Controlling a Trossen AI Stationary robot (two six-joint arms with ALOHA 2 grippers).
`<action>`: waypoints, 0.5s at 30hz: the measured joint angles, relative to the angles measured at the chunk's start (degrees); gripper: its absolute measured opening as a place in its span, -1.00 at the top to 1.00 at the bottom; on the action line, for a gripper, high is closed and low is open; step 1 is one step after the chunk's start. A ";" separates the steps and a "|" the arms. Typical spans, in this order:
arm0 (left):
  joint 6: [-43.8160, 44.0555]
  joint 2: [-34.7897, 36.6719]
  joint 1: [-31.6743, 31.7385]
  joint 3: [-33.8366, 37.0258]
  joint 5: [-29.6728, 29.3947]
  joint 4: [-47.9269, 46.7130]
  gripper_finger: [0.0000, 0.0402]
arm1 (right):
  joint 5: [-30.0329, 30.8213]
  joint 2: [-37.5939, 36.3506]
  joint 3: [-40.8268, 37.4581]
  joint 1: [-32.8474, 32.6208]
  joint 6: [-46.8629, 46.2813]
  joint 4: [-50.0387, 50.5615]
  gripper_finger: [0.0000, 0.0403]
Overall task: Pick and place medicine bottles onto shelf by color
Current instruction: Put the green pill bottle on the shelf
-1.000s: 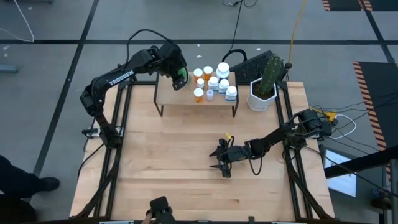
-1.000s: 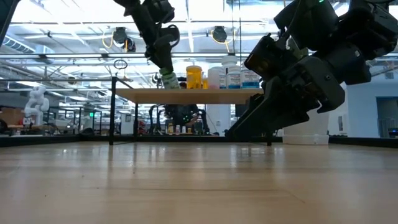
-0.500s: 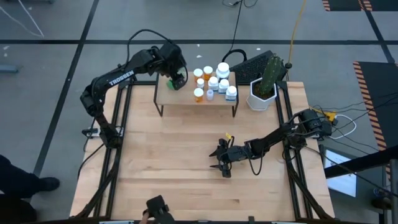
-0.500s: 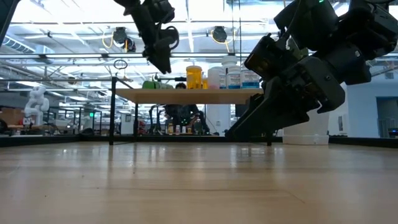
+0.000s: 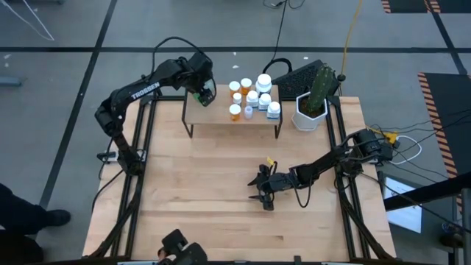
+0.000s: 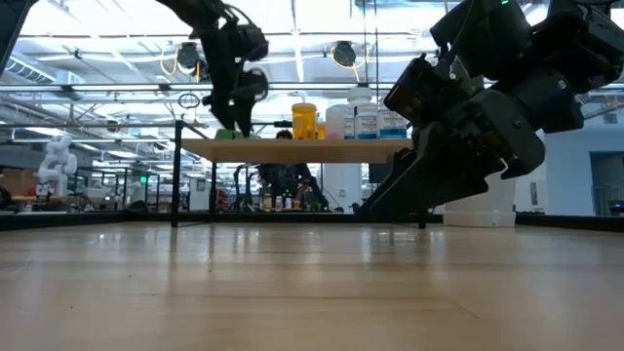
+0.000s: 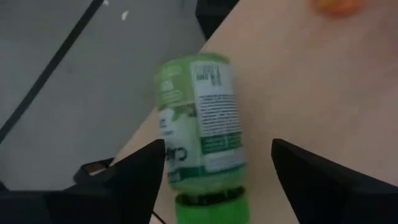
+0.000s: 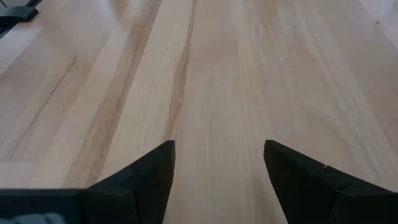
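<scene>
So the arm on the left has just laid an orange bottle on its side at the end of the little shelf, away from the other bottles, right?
Not quite: that bottle is green, not orange, as the left wrist view shows. The rest holds: it lies on its side at the end of the shelf, apart from the white and orange bottles, with the left gripper open around it.

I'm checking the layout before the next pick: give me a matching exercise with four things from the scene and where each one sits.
Things:
1. green bottle
2. orange bottles
3. plant pot
4. right gripper

Places:
A. low over bare tabletop, near the table's middle
B. on the table, just off the shelf's right end
C. at the shelf's left end, lying between the left gripper's open fingers
D. on the shelf, left side of the bottle cluster

Pairs: 1-C, 2-D, 3-B, 4-A
</scene>
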State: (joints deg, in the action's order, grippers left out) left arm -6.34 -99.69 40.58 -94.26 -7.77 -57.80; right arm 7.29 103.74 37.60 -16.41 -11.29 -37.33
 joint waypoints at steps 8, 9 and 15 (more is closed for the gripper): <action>0.63 -0.12 0.76 4.05 -1.31 0.04 -0.54 | 0.08 0.00 0.00 -0.34 0.02 -0.22 -0.20; 0.44 -0.12 0.76 4.21 -1.29 0.13 -0.51 | 0.11 0.00 0.00 -0.34 0.02 -0.23 -0.20; -0.46 0.01 0.17 4.61 -1.33 0.46 -0.21 | 0.09 0.00 0.00 -0.31 0.19 -0.52 -0.20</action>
State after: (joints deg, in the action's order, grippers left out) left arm -6.80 -99.67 40.75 -89.65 -9.10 -57.34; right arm 7.38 103.74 37.60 -16.72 -11.09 -37.84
